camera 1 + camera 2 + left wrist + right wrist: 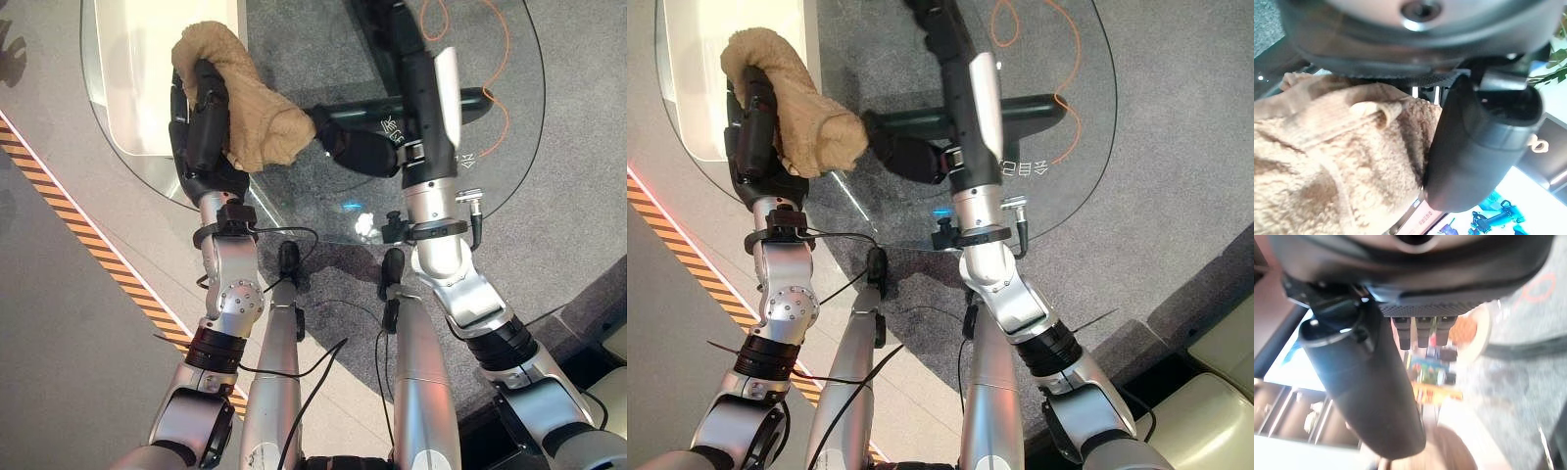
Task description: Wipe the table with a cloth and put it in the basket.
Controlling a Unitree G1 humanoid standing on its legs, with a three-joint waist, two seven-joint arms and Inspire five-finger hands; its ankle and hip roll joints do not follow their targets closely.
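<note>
Grey carpet is showing through the round glass table (490, 186). Nearest, the left robot hand (203, 127) is curling around a tan cloth (257, 117), which is draping softly over its fingers; light and floppy, it is best gripped by a bunched fold. Beyond, the right robot hand (355, 145) is reaching out over the glass, its fingers' state unclear.

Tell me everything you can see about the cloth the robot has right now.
The cloth is a tan, fluffy terry-like towel, bunched into a thick crumpled wad. The left hand grips it, dark fingers curled round one side while the rest bulges out toward the robot's right and over the fingertips. It is held over the near left part of the round glass table; whether it touches the glass cannot be told. The left wrist view shows its looped pile and a folded hem close up.
</note>
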